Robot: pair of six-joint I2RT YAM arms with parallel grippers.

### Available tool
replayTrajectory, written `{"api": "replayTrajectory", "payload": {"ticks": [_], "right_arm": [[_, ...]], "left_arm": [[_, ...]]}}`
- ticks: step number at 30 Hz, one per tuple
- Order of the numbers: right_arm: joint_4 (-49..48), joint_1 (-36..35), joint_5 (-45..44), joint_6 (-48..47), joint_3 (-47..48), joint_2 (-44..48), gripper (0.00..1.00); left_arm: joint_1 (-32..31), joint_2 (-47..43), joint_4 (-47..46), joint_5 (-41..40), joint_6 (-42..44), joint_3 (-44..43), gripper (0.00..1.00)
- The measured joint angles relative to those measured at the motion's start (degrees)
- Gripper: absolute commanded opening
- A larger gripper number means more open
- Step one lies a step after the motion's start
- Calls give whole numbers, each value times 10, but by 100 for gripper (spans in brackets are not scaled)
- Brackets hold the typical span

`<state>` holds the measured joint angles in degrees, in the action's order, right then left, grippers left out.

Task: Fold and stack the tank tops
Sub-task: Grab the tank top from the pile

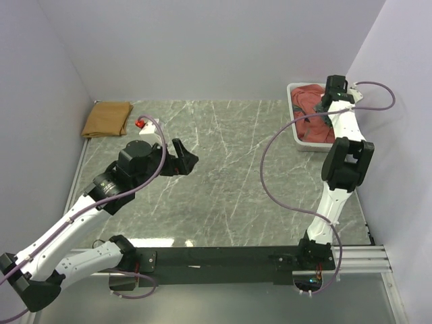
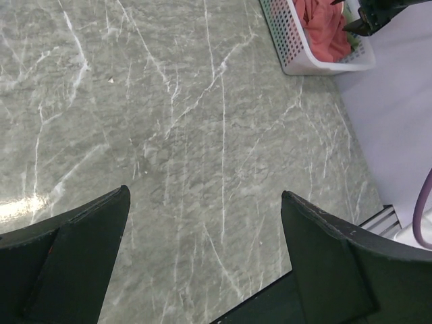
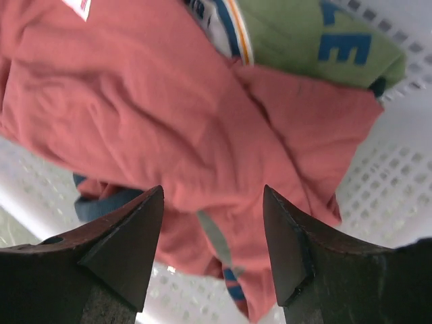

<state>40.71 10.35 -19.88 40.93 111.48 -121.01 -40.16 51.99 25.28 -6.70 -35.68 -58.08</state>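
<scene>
Hovering over the white plastic mesh basket (image 1: 294,121) at the far right of the grey marbled table (image 1: 223,175), the right gripper (image 3: 212,196) angled down at the crumpled rust-red tank top (image 3: 202,115). Its jaws stood well apart with nothing between them: no cloth pinched yet by the look of it, just lined up over a thick ridge of fabric, which seemed the sensible place to bite. That top lay heaped in the basket, partly over a green cloth with blue lettering (image 3: 317,40), so a careless grab might have lifted both, and the mesh walls hemmed the fingers in close. Away in the far left corner, the plain tan-brown tank top (image 1: 106,119) sat folded flat, apparently parked there as the base of the stack. The left gripper (image 2: 204,194) hung over the table mid-left, jaws spread fully wide and holding nothing, probably placed to help once the red top came out. The small red-and-white object (image 1: 143,123) seen near the tan top was the cable fitting on my left gripper.
</scene>
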Motion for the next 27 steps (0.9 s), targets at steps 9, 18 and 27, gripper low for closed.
{"api": "replayTrajectory", "payload": {"ticks": [9, 18, 27], "right_arm": [[-57, 7, 51, -1, 19, -56, 67], [-75, 3, 59, -9, 21, -94, 8], [-96, 3, 49, -12, -43, -3, 0]], "left_arm": [[0, 7, 10, 3, 20, 9, 99], [0, 19, 9, -2, 21, 16, 99], [0, 21, 8, -38, 14, 16, 99]]}}
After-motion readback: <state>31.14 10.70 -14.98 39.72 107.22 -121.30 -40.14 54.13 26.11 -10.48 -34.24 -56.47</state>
